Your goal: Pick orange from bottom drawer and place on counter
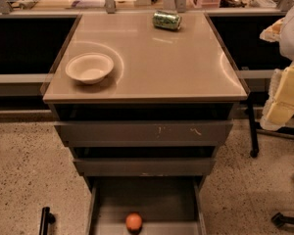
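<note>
My feed is dim and warm, with an amber cast over everything. Light falls from above: the table top carries a broad sheen, with a brighter streak just in front of the can, and the bowl sits in a soft shadow. The gaps above the drawer fronts go nearly black. The bottom drawer is murky, though the orange still glows (the one saturated spot). The arm at the right edge looks washed out; the hand is partly in frame. Detail is soft throughout.

A round orange is lying in the grey metal bottom drawer. On the glossy beige desk, a white bowl is sitting front-left and a green can is lying at the back. The gripper is hanging right of the desk.
</note>
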`<state>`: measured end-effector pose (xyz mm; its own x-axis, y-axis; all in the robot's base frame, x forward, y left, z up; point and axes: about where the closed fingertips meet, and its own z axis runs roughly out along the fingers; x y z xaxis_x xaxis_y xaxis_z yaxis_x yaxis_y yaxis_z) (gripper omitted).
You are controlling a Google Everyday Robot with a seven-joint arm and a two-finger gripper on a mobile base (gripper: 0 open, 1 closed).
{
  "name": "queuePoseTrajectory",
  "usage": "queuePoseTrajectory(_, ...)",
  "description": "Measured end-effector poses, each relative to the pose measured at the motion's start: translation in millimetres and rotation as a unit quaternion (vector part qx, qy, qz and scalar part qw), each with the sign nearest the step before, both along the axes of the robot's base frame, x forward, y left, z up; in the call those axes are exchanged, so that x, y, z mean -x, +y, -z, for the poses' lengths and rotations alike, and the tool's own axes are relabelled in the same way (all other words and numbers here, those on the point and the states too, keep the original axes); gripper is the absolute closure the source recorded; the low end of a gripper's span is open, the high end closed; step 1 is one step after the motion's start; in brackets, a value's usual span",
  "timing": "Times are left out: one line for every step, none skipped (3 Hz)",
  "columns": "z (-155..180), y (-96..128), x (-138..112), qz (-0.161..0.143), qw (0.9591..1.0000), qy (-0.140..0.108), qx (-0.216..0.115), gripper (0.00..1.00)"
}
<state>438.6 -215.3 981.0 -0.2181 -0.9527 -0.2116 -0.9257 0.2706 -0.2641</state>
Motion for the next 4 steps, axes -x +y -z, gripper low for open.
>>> queuePoseTrajectory(0.0, 0.0, 0.0, 0.0, 1.0, 0.0, 0.0, 0.0)
queuePoseTrajectory(16.0, 4.0, 2.7, -0.007, 0.9996, 0.003, -0.029, 0.0)
queuePoseTrajectory(56.7, 25.3, 19.2, -0.01, 0.9948, 0.006, -0.102, 0.0)
queuePoseTrajectory(127.1, 50.9, 30.4, 0.008, 0.9817, 0.027, -0.188, 0.0)
